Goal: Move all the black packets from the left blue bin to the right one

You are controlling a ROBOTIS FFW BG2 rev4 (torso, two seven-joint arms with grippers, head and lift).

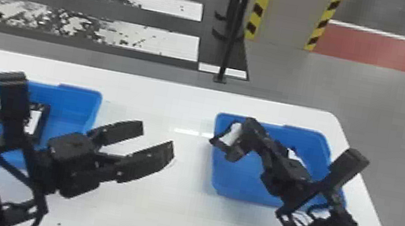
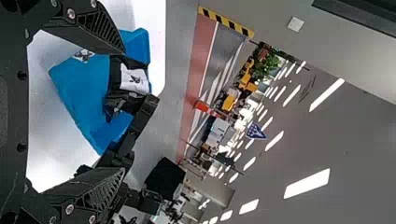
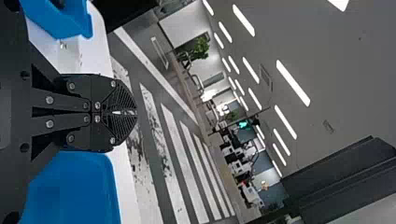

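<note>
My left gripper (image 1: 151, 151) stands open and empty above the table between the bins; in the left wrist view the left gripper (image 2: 122, 112) has its fingers wide apart. Raised at the right bin's (image 1: 240, 185) left rim, a black packet (image 1: 230, 133) with a white label hangs from my shut right gripper (image 1: 242, 143). Seen from the left wrist, that packet (image 2: 134, 80) overlaps the bin. In the right wrist view, the right gripper (image 3: 133, 113) has its fingers together. Packets (image 1: 33, 120) lie in the left bin (image 1: 76, 100), partly behind my left arm.
Another labelled packet (image 1: 292, 154) is inside the right bin near its back wall, partly hidden by my right arm. Both bins stand on a white table (image 1: 173, 205). Beyond its back edge, a black pole (image 1: 230, 47) rises from the floor.
</note>
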